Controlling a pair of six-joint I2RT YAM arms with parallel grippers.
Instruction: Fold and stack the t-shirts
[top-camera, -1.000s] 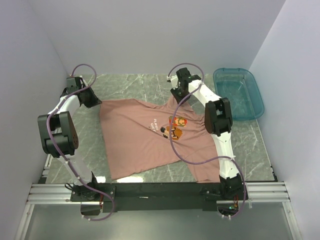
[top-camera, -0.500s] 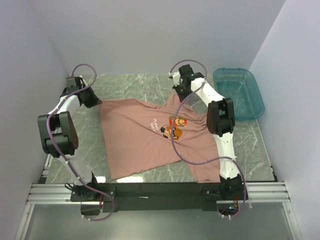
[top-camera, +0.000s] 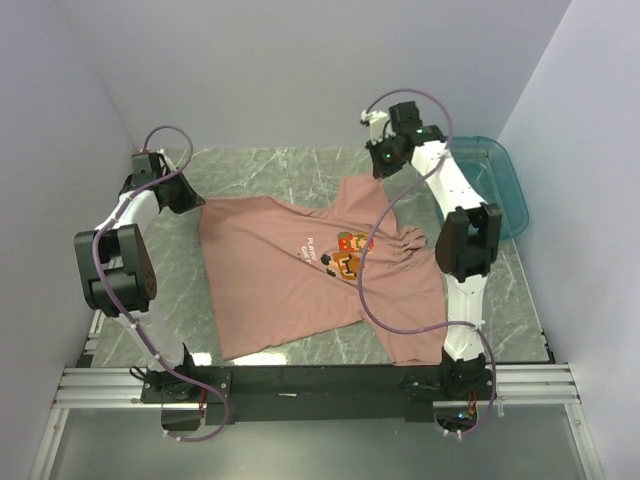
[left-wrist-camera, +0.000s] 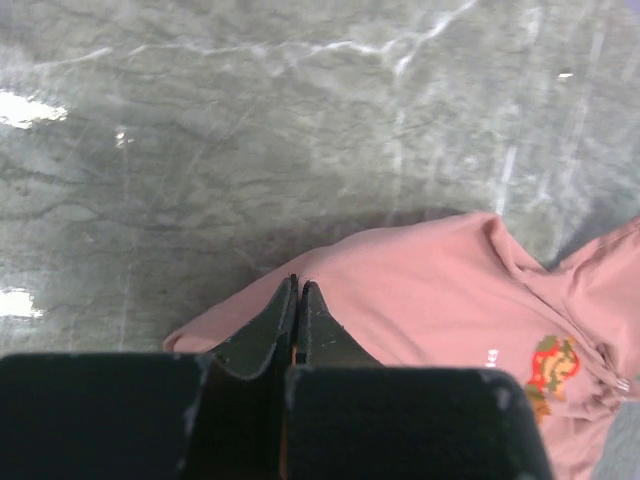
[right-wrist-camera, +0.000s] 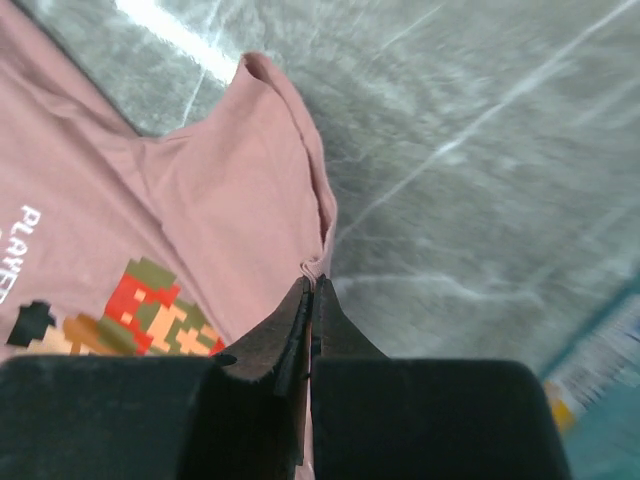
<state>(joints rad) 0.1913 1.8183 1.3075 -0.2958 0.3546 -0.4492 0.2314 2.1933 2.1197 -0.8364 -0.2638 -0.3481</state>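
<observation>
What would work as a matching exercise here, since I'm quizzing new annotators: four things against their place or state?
1. left gripper
2. right gripper
3. teal bin
4. cartoon print

A. far right, off the shirt
B. on the shirt's chest
C. shut on the far-left corner of the t-shirt
D. shut on the t-shirt's far-right edge

Pairs: 1-C, 2-D, 3-A, 4-B

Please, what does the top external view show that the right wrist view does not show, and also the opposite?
Only the top external view: the whole t-shirt spread on the table, with the left pincer at its far left corner. Only the right wrist view: close up, the right pincer pressed shut on the t-shirt's edge. Both: the pink t-shirt, its pixel print, the marble table and part of the teal bin.
</observation>
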